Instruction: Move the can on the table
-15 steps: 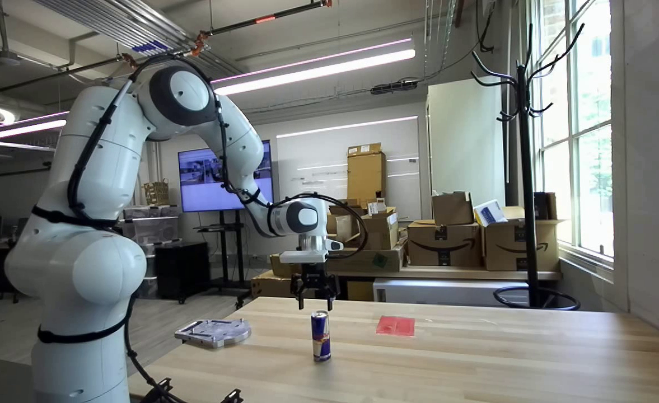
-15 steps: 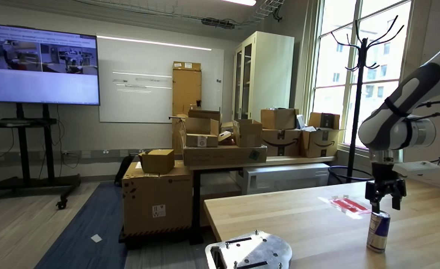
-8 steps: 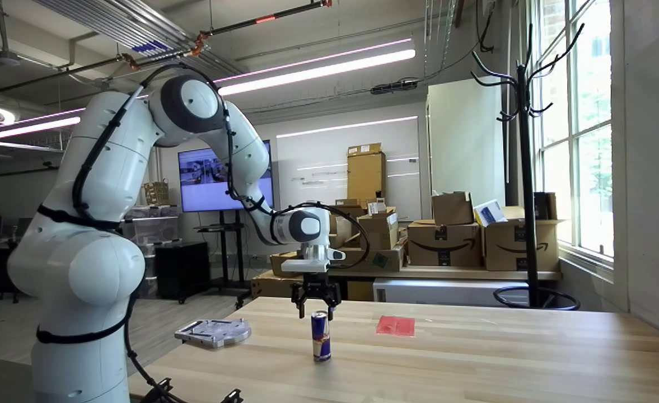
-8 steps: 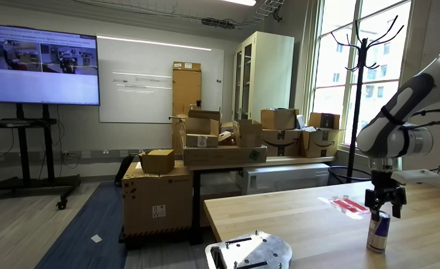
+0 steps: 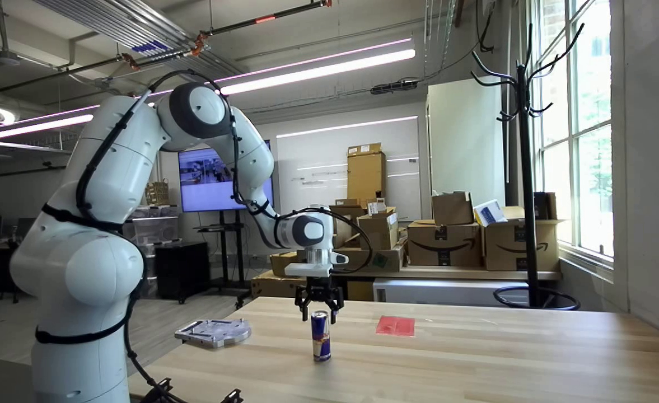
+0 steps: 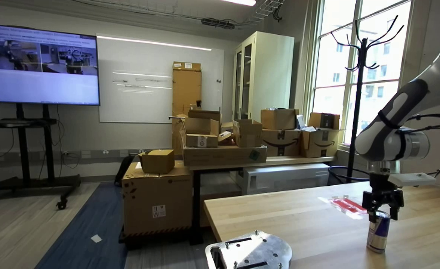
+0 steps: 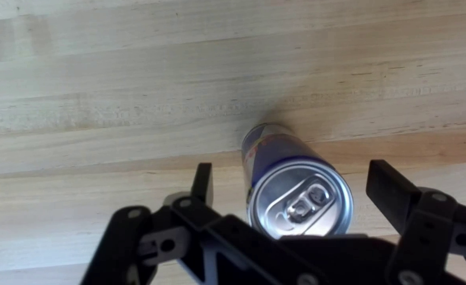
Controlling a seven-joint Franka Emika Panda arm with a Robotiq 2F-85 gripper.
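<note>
In the wrist view, a little right of and below the centre, the can [image 7: 296,186] stands upright on the counter [image 7: 118,91] and appears between the fingers [image 7: 392,194]. They are spread, with a gap at each side, holding nothing, probably so that they may descend around it before they close.

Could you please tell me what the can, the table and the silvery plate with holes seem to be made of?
Can: glossy metal, likely aluminium; lid and pull tab gleam silvery.
Table: apparently wood, smooth and pale; grain and joined strips show.
Silvery plate: seemingly bare metal, which kind unclear; light gleams off its top.
</note>
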